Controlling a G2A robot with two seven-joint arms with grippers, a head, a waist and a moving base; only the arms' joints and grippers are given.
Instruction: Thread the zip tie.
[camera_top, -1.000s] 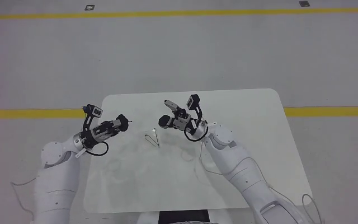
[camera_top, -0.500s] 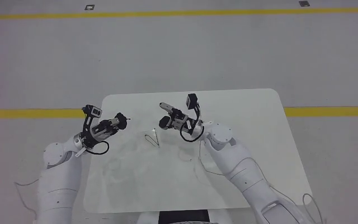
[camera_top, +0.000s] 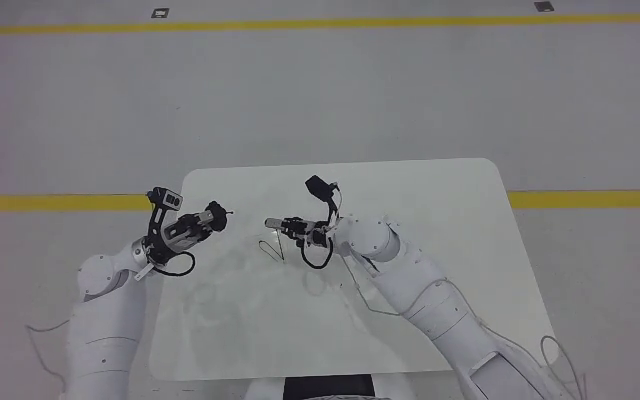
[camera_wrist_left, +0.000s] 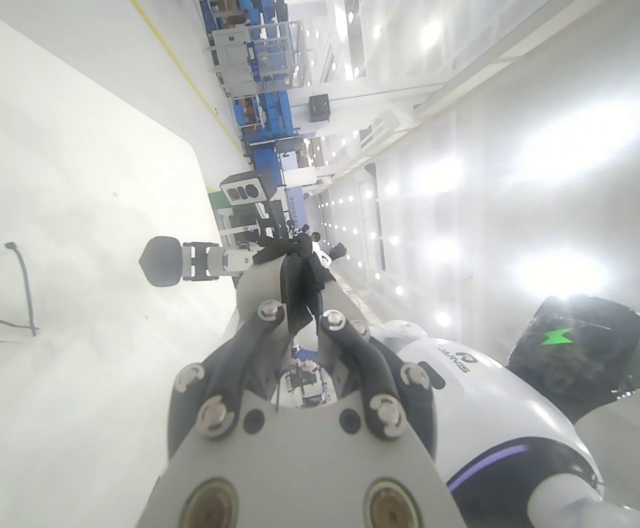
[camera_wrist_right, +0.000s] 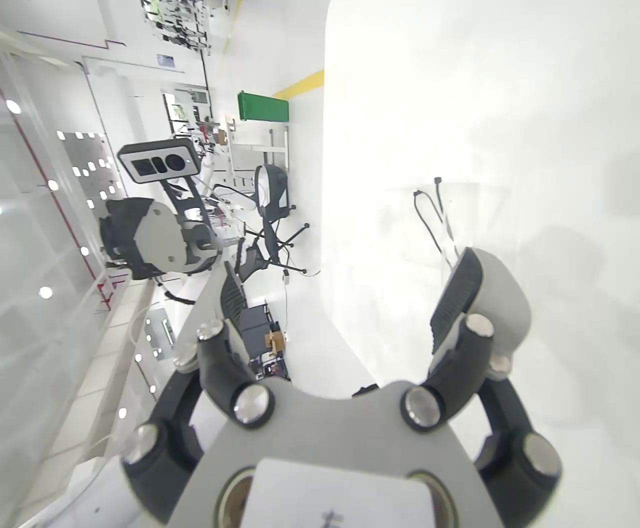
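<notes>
Left of the bench's (camera_top: 455, 290) middle lies the zip tie (camera_top: 272, 246), untouched; the right claw (camera_top: 273, 224) has swung in just beside it, spread wide, likely for a pickup. Near the left edge, the left claw (camera_top: 222, 213) stays pinched shut.

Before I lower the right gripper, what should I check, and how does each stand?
1. Jaws of the right gripper open: ok.
2. The zip tie loose on the table, nothing touching it: ok.
3. The zip tie centred between that gripper's fingers: not ok, it lies nearer one finger.
4. The left gripper shut and apart from the zip tie: ok.
5. The left gripper empty: cannot tell.
</notes>
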